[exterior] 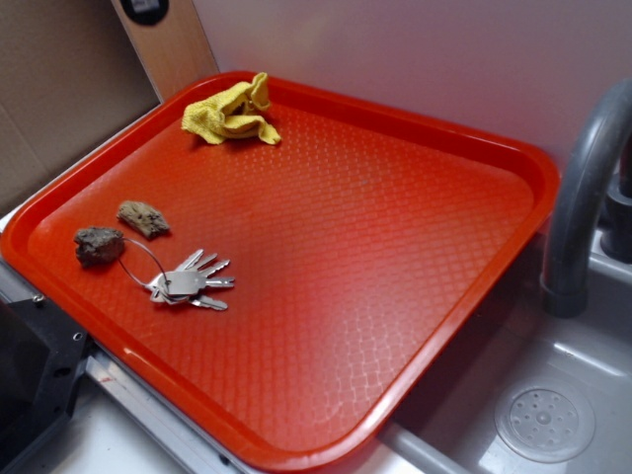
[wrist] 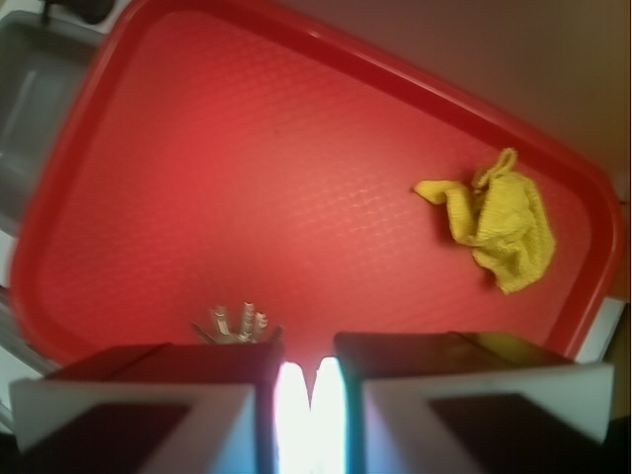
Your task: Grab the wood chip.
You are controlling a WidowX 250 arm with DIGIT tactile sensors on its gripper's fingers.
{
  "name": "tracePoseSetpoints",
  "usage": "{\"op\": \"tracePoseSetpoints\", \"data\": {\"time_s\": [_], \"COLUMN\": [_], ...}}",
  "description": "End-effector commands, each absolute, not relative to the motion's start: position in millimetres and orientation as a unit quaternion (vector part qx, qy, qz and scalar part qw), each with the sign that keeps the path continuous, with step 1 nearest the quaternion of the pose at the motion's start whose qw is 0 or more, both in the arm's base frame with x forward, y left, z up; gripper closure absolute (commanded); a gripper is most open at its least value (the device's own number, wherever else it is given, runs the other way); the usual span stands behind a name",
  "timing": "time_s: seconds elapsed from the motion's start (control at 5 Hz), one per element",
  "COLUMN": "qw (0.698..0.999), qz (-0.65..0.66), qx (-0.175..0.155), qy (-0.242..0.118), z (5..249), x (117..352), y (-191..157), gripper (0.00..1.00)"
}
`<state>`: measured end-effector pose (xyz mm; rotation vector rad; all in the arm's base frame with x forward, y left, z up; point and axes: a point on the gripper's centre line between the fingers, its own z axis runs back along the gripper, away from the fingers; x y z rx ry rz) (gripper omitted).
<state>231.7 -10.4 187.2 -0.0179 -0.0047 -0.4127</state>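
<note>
The wood chip (exterior: 143,218), a flat tan-brown jagged piece, lies near the left rim of the red tray (exterior: 395,247). Just in front of it sits a darker round lump (exterior: 99,245), joined by a wire ring to a bunch of keys (exterior: 190,283). In the wrist view my gripper (wrist: 309,373) fills the bottom edge, high above the tray (wrist: 247,148). Its two pads meet with nothing between them. Only the key tips (wrist: 237,323) show above the left finger (wrist: 178,370). The wood chip is hidden there. Only the gripper's tip is in the exterior view.
A crumpled yellow cloth (exterior: 230,114) lies at the tray's far corner and shows in the wrist view as the cloth (wrist: 499,222). A grey tap (exterior: 583,188) and a sink with its drain (exterior: 543,423) stand right of the tray. A black frame (exterior: 35,380) sits at the lower left.
</note>
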Motion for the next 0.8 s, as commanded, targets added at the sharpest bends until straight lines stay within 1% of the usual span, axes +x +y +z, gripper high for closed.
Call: {"op": "tracePoseSetpoints", "data": {"time_s": [0.0,0.2,0.4,0.6], "qw": [0.974,0.968,0.969,0.974], "qz": [-0.216,-0.239,-0.242,-0.225], "qx": [-0.017,-0.037,-0.021,-0.005], "qy": [-0.068,-0.061,-0.043,-0.03], "z": [138,117,102,88], "x": [226,224,222,221], "y": [32,31,34,45], "gripper": [0.0,0.0,0.0,0.0]}}
